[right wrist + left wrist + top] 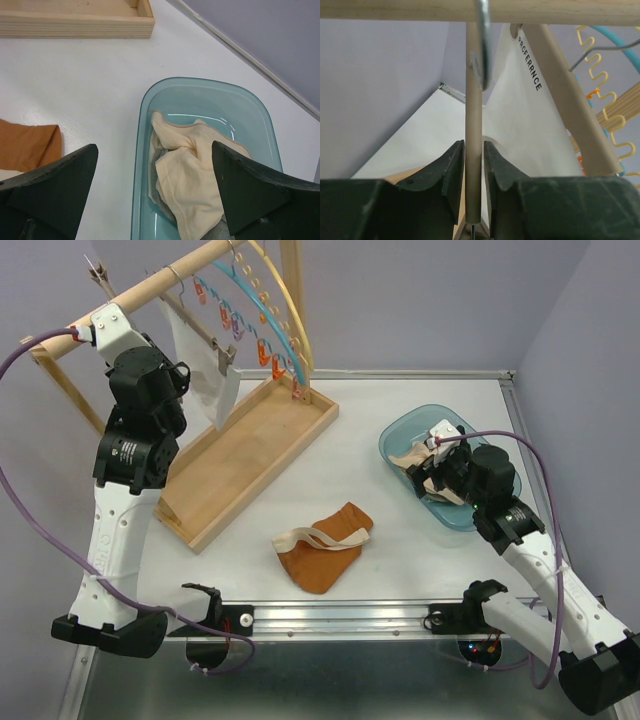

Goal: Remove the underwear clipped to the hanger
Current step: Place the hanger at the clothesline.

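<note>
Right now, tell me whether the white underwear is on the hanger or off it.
On: the white underwear hangs from the hanger under the wooden rod, above the tray.

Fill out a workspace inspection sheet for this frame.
Surface: white table, no spills seen.
Job's things: white underwear hangs from the hanger; rust-orange pair lies on the table; cream pair sits in the teal bin.
Clutter: wooden rack tray; coloured clip hangers on the rail.
Grippers: left gripper straddles a thin wooden bar, grip unclear; right gripper open and empty above the bin.
Cables: purple cable loops off each arm; no snag seen.
Surroundings: lilac walls; nothing else seen.
</note>
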